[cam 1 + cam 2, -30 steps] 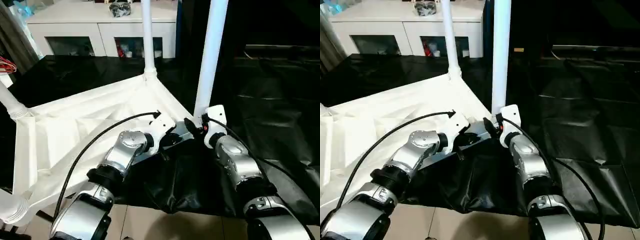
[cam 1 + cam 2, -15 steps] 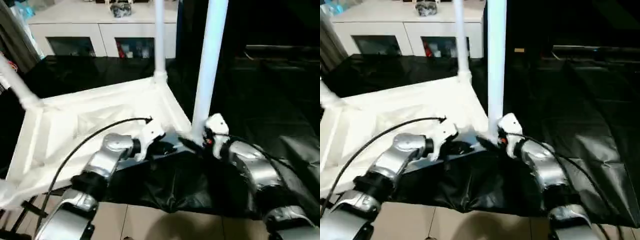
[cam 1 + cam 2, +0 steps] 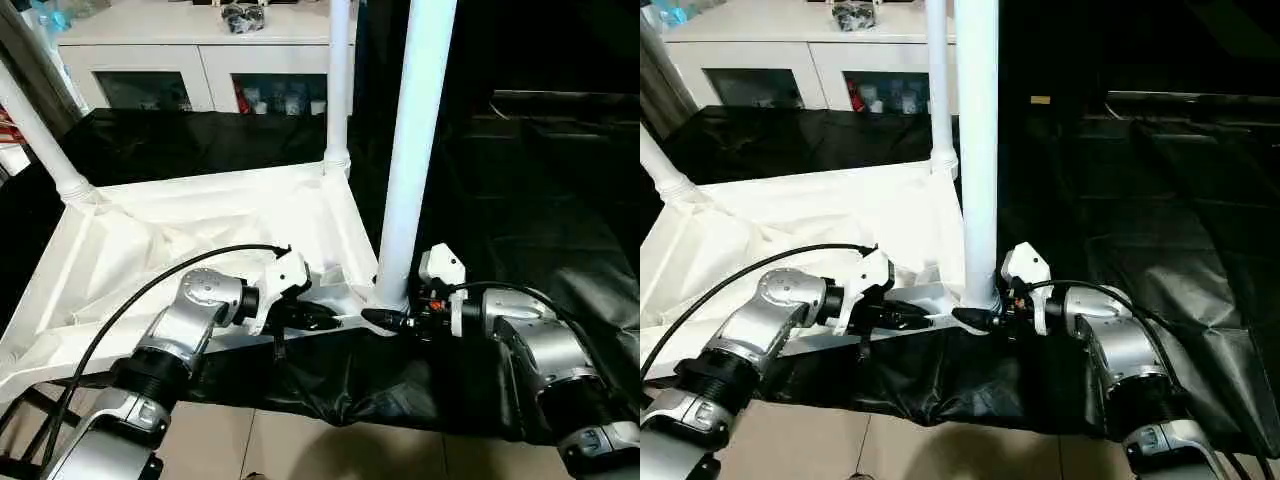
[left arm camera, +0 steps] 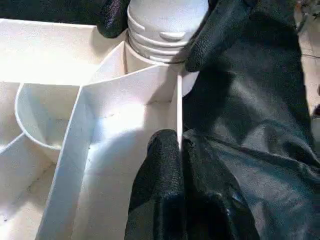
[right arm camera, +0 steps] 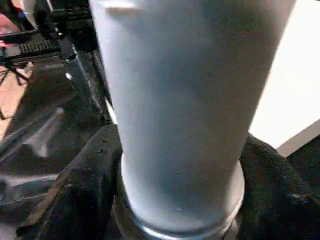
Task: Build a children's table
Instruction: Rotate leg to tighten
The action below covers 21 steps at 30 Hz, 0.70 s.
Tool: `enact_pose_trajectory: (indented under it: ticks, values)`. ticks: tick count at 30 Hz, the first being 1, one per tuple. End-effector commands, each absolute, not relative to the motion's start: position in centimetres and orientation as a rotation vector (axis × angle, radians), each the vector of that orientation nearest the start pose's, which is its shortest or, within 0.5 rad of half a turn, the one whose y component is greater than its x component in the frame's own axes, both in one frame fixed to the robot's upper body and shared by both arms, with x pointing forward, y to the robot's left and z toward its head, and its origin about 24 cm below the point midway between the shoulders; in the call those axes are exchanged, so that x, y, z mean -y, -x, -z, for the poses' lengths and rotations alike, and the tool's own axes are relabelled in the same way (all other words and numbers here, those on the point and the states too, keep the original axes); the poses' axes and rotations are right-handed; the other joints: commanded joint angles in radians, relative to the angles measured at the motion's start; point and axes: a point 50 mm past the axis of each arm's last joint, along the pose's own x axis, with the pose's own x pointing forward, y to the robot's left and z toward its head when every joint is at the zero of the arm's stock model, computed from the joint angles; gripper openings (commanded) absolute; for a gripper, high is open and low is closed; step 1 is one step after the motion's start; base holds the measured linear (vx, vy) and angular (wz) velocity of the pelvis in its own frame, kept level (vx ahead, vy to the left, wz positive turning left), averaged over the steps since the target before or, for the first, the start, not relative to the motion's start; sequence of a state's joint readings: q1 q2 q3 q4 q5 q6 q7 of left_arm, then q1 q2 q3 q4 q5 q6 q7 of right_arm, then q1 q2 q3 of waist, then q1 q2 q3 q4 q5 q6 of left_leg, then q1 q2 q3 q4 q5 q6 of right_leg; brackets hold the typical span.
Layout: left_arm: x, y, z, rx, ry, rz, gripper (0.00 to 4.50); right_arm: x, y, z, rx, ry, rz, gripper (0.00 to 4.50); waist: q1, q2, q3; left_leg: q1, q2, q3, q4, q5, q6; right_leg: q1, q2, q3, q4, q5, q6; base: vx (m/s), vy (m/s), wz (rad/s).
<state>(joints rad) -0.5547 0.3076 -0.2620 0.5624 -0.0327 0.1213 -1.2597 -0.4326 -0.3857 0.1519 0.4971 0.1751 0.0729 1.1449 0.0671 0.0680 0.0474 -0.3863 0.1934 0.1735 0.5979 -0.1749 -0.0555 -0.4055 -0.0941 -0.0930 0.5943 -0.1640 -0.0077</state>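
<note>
Cut off and unclear

The nearest long white tubular leg (image 3: 415,140) runs past the top edge, as does one more. The small dark clutter (image 3: 243,14) on the white cabinet (image 3: 190,55) is too small to identify.

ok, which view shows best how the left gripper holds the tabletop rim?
Left wrist view: the left gripper is pinched on the thin rim of the tabletop, beside the near leg. The eye views show that grip small, side-on. The right wrist view shows the leg instead.

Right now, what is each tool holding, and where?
Left tool pinches the tabletop's thin edge wall near the corner. Right tool clasps the nearest leg at its base.
</note>
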Motion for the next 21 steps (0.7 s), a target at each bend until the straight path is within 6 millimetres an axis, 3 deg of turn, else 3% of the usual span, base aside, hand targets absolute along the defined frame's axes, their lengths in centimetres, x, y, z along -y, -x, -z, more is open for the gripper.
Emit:
enact_pose_trajectory:
  ticks: [1,8,13,15,18,19,21]
  values:
    - [-10.8,-30.9,-6.6,-0.305,-0.266,1.458,0.0,15.2,-29.4,-4.3,-0.313,0.13,-1.251,2.95,0.002,-0.019,-0.068,0.013,0.038,-0.005,-0.071,-0.216,0.092,0.053,-0.054,0.045,-0.069,-0.26,-0.228,0.0,0.0,0.0]
    - [-10.4,-31.5,-6.6,-0.275,-0.276,1.387,0.0,14.7,-29.2,-3.8,-0.306,0.127,-1.205,2.74,0.004,-0.018,-0.067,0.013,0.037,-0.006,-0.071,-0.225,0.08,0.051,-0.055,0.045,-0.071,-0.268,-0.223,0.0,0.0,0.0]
    - [-9.3,-32.7,-6.3,-0.262,-0.302,1.244,0.0,14.4,-30.8,-2.6,-0.311,0.146,-0.95,2.73,-0.008,-0.018,-0.067,0.013,0.031,-0.008,-0.072,-0.234,0.056,0.052,-0.056,0.044,-0.076,-0.3,-0.207,0.0,0.0,0.0]
    - [-7.8,-33.5,-6.3,-0.256,-0.272,1.14,0.0,13.9,-32.0,-1.8,-0.323,0.125,-0.734,2.72,-0.015,-0.017,-0.068,0.015,0.03,-0.008,-0.072,-0.234,0.045,0.051,-0.055,0.044,-0.075,-0.297,-0.208,0.0,0.0,0.0]
    - [-7.1,-33.8,-6.4,-0.251,-0.267,1.112,0.0,13.5,-32.5,-1.5,-0.333,0.093,-0.643,2.72,-0.017,-0.018,-0.069,0.016,0.029,-0.008,-0.071,-0.233,0.048,0.051,-0.055,0.044,-0.078,-0.3,-0.205,0.0,0.0,0.0]
    - [-5.8,-34.1,-6.6,-0.241,-0.259,1.068,0.0,12.7,-33.2,-1.2,-0.349,0.043,-0.519,2.72,-0.017,-0.017,-0.071,0.014,0.028,-0.007,-0.069,-0.215,0.05,0.052,-0.054,0.044,-0.074,-0.273,-0.209,0.0,0.0,0.0]
    - [-4.3,-34.4,-6.9,-0.223,-0.243,1.028,0.0,11.1,-33.7,-1.1,-0.351,0.006,-0.46,2.72,-0.02,-0.016,-0.072,0.014,0.027,-0.008,-0.07,-0.201,0.048,0.053,-0.053,0.044,-0.072,-0.241,-0.218,0.0,0.0,0.0]
